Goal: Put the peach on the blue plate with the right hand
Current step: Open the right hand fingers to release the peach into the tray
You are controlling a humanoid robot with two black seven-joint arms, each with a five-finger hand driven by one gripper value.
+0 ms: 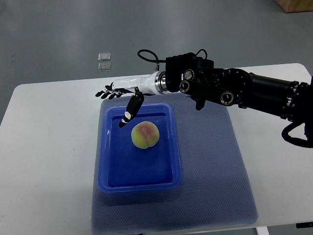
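Note:
A yellow-pink peach (145,135) lies in the blue plate (112,169), a rectangular tray, a little above its middle. My right hand (120,98) reaches in from the right and hovers over the plate's far left corner. Its fingers are spread and hold nothing. The thumb (130,111) points down toward the plate, just left of and above the peach, not touching it. The left arm is out of view.
The plate sits on a blue-grey mat (210,166) on a white table (44,147). Two small clear squares (104,60) lie on the grey floor beyond the table's far edge. A brown box corner (296,6) shows at top right.

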